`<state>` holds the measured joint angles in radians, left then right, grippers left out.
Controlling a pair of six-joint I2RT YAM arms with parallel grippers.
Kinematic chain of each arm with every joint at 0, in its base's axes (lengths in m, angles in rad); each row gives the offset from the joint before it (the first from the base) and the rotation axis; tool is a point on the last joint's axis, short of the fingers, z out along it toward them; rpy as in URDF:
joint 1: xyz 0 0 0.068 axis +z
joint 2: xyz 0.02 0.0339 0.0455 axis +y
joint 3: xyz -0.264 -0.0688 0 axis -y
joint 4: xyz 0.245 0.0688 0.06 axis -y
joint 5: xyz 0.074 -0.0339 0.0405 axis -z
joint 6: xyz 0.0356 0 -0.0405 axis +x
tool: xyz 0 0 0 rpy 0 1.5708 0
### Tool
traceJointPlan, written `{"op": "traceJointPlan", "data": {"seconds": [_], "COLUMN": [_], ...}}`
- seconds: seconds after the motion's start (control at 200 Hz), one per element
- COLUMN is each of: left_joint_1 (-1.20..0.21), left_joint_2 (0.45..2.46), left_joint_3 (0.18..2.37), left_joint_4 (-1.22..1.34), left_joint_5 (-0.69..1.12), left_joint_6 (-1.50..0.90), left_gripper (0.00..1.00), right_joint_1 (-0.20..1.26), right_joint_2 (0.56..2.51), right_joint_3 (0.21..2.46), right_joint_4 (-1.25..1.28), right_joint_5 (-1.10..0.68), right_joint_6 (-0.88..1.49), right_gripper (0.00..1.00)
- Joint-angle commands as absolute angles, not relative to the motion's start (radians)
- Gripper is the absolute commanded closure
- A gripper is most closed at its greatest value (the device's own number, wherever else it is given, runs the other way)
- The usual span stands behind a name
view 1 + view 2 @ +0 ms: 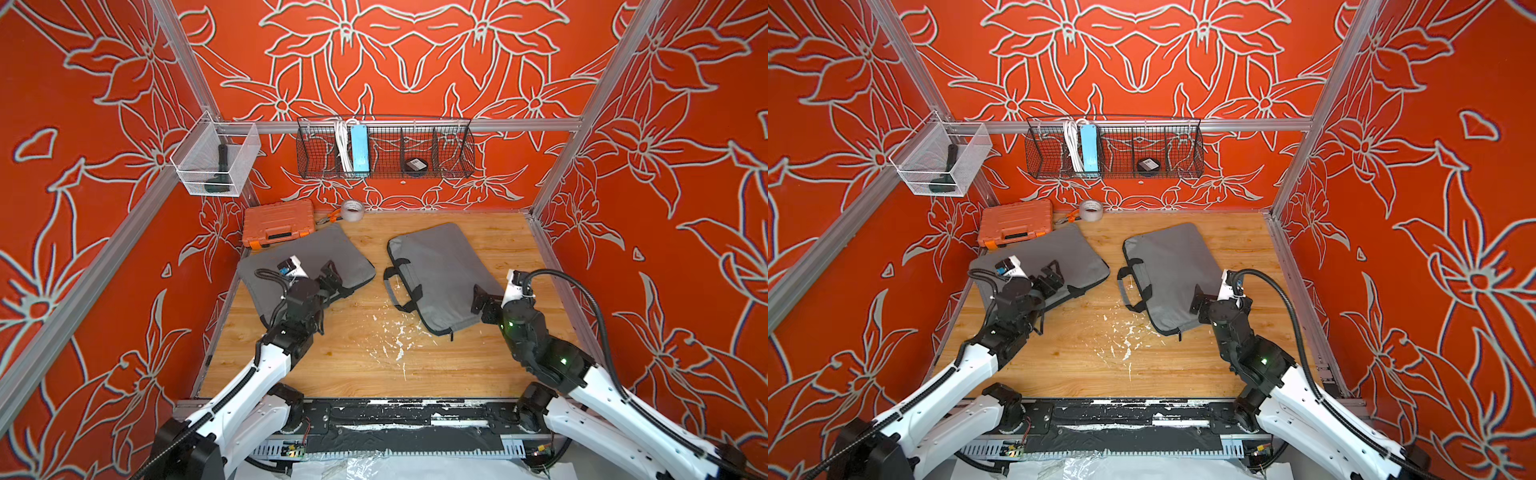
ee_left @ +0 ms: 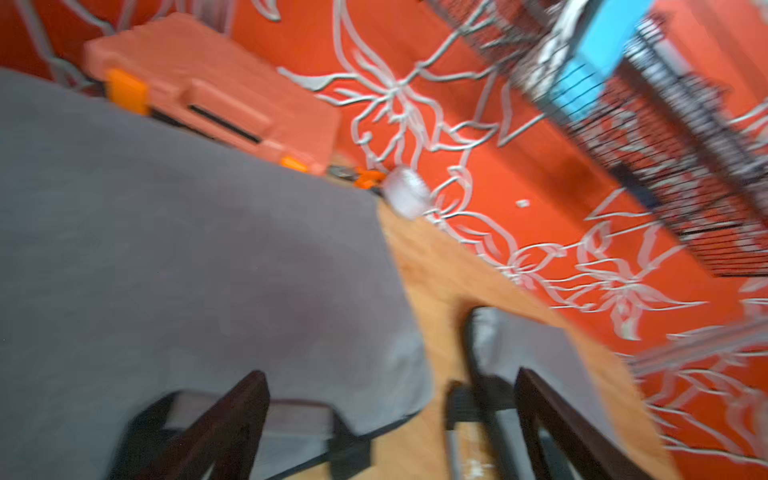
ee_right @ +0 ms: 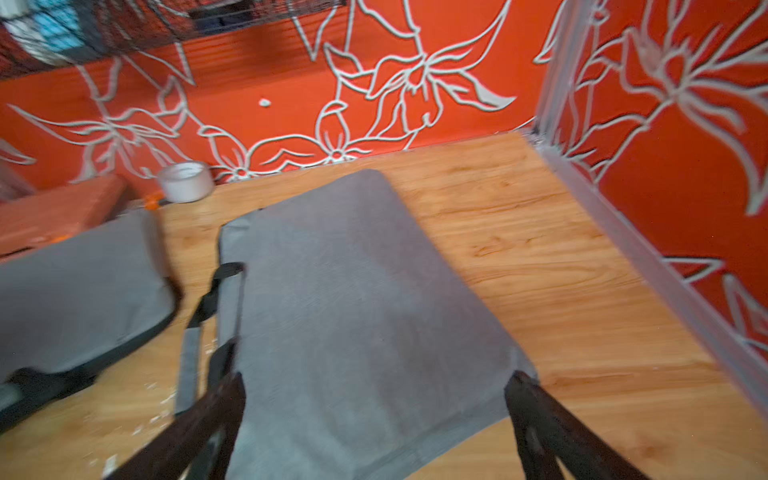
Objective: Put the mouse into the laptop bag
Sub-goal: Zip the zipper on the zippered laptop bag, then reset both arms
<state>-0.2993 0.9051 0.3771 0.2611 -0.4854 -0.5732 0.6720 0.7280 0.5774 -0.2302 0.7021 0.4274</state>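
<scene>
shows two grey laptop bags, left bag (image 1: 316,253) and right bag (image 1: 436,266), flat and apart on the table (image 1: 353,357); likely limp and light, best lifted by a handle (image 3: 192,365). finds left gripper (image 1: 334,276) and right gripper (image 1: 478,300) both spread wide, empty, one over each bag. cannot place the mouse: perhaps the small dark thing (image 1: 415,165) in the wire basket (image 1: 453,158).

No legible text, labels or numbers anywhere.

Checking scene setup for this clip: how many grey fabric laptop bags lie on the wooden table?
2. One grey bag lies beside the orange plastic tool case, under the left hand; the other grey bag, with black handles, lies under the right hand.
</scene>
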Motion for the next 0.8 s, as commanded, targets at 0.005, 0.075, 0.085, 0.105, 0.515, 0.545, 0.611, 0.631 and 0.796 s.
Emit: {"op": "traceJointPlan", "data": {"seconds": [0.005, 0.075, 0.085, 0.105, 0.515, 0.545, 0.611, 0.631, 0.796], "left_joint_1": [-0.274, -0.25, -0.25, -0.25, -0.153, -0.153, -0.153, -0.153, -0.15], "left_joint_2": [0.929, 0.921, 0.919, 0.915, 0.97, 0.997, 1.066, 1.081, 1.222], "left_joint_3": [0.266, 0.29, 0.282, 0.264, 0.001, 0.011, 0.037, 0.048, 0.13], "left_joint_4": [0.446, 0.361, 0.375, 0.421, 0.944, 0.959, 0.988, 0.984, 1.031], "left_joint_5": [-0.717, -0.759, -0.755, -0.74, -0.713, -0.698, -0.668, -0.648, -0.466], "left_joint_6": [-0.333, -0.39, -0.377, -0.346, -0.236, -0.22, -0.179, -0.17, -0.059], "left_gripper": [0.07, 0.05, 0.05, 0.06, 0.03, 0.03, 0.03, 0.03, 0.03], "right_joint_1": [0.581, 0.536, 0.528, 0.51, 0.335, 0.316, 0.304, 0.304, 0.207], "right_joint_2": [0.846, 0.901, 0.907, 0.919, 0.77, 0.763, 0.741, 0.737, 0.995], "right_joint_3": [0.548, 0.476, 0.466, 0.45, 0.386, 0.379, 0.345, 0.331, 0.155], "right_joint_4": [-0.081, 0.073, 0.088, 0.111, -0.034, -0.022, 0.066, 0.098, 0.641], "right_joint_5": [0.787, 0.819, 0.824, 0.828, 0.594, 0.608, 0.697, 0.735, 0.763], "right_joint_6": [0.258, 0.152, 0.149, 0.149, 0.369, 0.356, 0.278, 0.25, 0.209], "right_gripper": [0.01, 0.01, 0.01, 0.01, 0.01, 0.01, 0.02, 0.02, 0.01]}}
